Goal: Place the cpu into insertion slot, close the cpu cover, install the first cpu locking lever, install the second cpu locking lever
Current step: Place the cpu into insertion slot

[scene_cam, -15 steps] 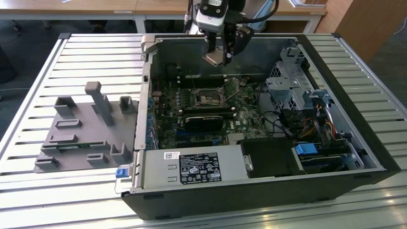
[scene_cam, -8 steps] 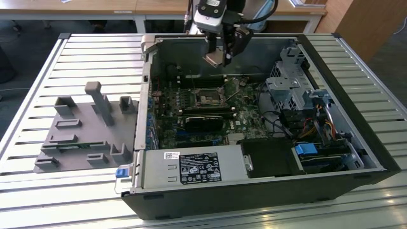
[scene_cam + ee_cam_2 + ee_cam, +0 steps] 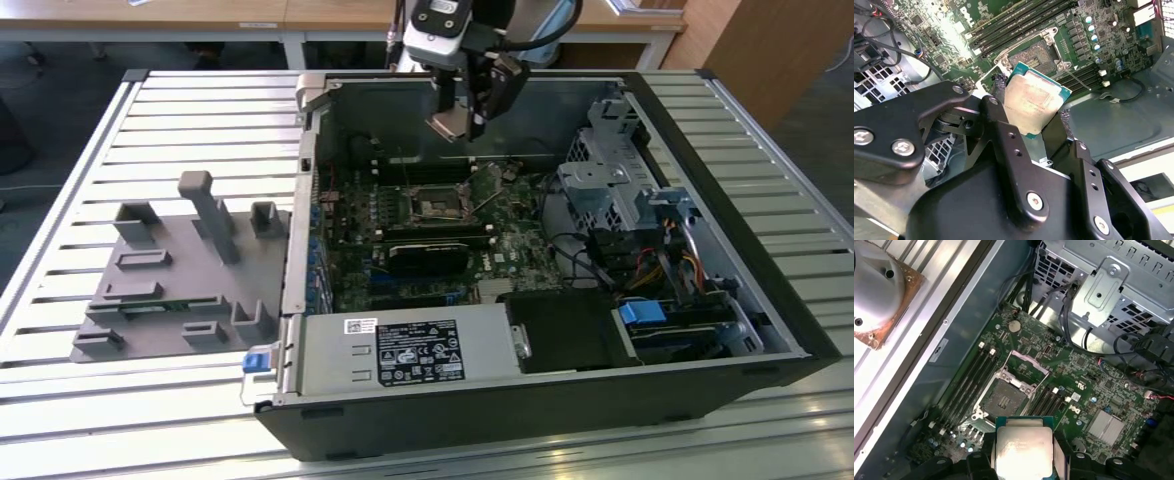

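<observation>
Taking the insertion slot as the reference, the exterior view starts on its left with a grey moulded fixture tray. The tray lies on the slatted table, well apart from the slot and outside the open computer case. The slot sits in the green motherboard on the floor of that case. The gripper hangs above the slot, clear of the board. In both wrist views the black fingers are clamped against two opposite edges of the cpu, so the claw is closed on the chip. The chip's silvery-beige top faces the cameras. The cpu is held in the air near the slot but not touching it, and the slot's dark square centre is bare. The cpu cover stands swung up off the slot, on the side away from the chip. Long black memory slots run just beside the slot. In the exterior view, a metal drive cage stands to the slot's right. A grey power supply lies nearer the camera than the slot.
</observation>
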Robot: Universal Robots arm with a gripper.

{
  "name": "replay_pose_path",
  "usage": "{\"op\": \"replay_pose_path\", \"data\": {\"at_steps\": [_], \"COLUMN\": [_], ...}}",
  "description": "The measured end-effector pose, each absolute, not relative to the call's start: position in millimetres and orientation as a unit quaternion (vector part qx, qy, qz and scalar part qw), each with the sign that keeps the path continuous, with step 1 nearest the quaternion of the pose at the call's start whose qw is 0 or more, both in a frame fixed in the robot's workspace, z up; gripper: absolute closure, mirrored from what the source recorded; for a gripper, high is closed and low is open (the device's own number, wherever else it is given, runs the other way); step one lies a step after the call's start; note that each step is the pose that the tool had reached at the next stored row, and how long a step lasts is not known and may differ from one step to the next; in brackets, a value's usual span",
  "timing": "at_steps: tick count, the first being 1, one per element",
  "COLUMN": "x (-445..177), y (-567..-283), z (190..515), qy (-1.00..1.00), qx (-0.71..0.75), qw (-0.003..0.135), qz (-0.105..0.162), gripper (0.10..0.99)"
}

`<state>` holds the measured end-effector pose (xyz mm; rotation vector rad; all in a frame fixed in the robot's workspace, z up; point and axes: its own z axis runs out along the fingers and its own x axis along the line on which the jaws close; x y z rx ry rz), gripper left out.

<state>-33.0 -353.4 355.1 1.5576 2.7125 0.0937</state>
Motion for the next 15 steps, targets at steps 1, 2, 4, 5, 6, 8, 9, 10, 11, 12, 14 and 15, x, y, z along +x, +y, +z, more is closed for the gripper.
{"op": "replay_pose_path", "data": {"at_steps": [1,2,4,5,6,8,9,10,11,12,14,15], "x": [-33.0,-33.0,-33.0,-33.0,-33.0,-33.0,-33.0,-33.0,-33.0,-33.0,-33.0,-33.0], "y": [-353.4,-353.4,-353.4,-353.4,-353.4,-353.4,-353.4,-353.4,-353.4,-353.4,-353.4,-353.4], "z": [354.9,354.8,354.6,354.4,354.3,354.1,354.0,353.9,353.8,353.7,353.5,353.3], "qy": [0.866,0.865,0.862,0.861,0.860,0.858,0.857,0.856,0.855,0.854,0.851,0.850], "qx": [0.500,0.502,0.505,0.507,0.509,0.513,0.515,0.516,0.518,0.520,0.524,0.526], "qw": [0.006,0.006,0.007,0.007,0.007,0.007,0.007,0.007,0.007,0.007,0.007,0.007], "qz": [0.030,0.030,0.030,0.030,0.030,0.029,0.029,0.029,0.029,0.029,0.029,0.029], "gripper": [0.545,0.545,0.545,0.545,0.545,0.545,0.545,0.545,0.545,0.545,0.545,0.545]}}
